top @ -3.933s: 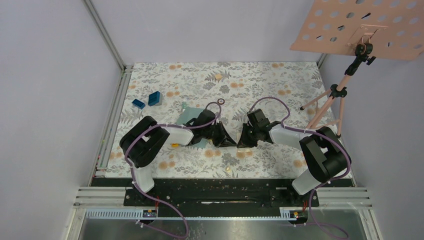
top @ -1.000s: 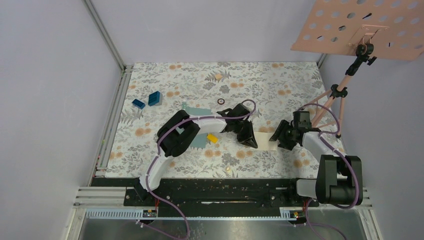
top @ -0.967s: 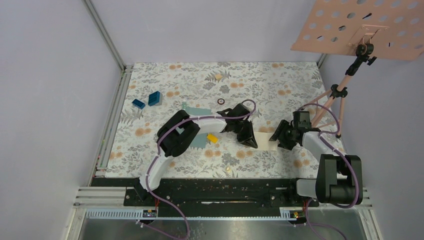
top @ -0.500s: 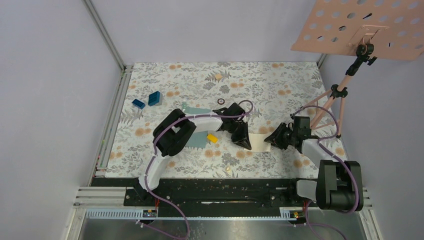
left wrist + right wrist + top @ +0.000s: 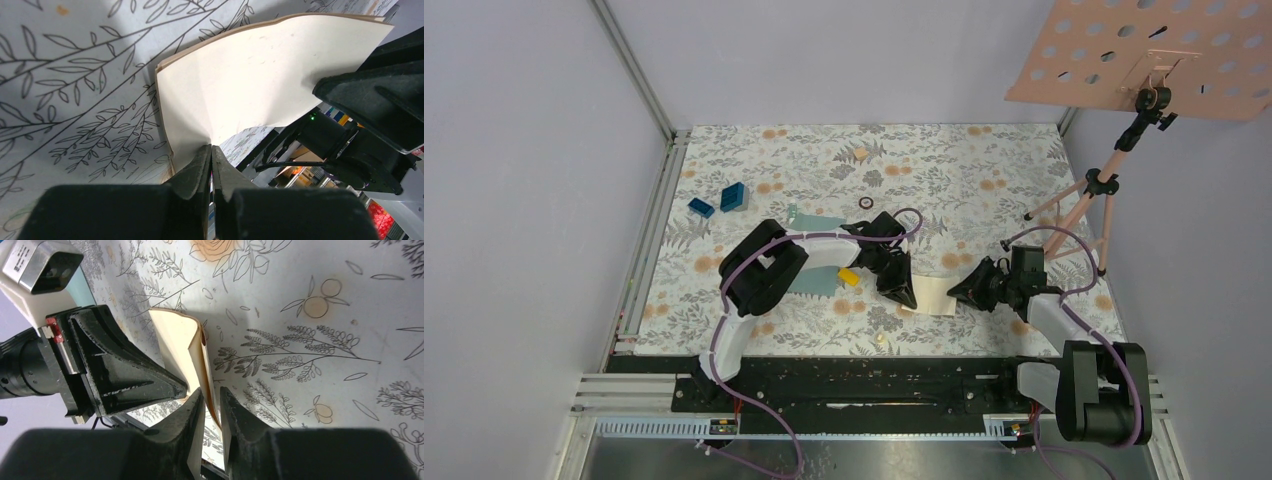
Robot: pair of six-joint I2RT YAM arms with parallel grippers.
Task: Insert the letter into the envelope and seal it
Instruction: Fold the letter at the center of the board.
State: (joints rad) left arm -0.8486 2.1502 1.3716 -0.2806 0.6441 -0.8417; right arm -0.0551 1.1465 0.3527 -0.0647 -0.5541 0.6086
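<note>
1. Your left gripper (image 5: 211, 149) is pinched tight on one edge of the letter (image 5: 260, 80).
2. Your right gripper (image 5: 211, 392) has the far edge between its fingers. They are still closing on it.
3. The letter curves up off the flowery table (image 5: 984, 170), beside the envelope (image 5: 809, 221), which lies partly under your left arm.

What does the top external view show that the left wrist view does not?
Only top external: the envelope, partly under the left arm, two blue blocks and the pink perforated board. Only left wrist: the left gripper shut on the letter at its edge, and the sheet bowed. Both: the letter and the right gripper at its other side.
</note>
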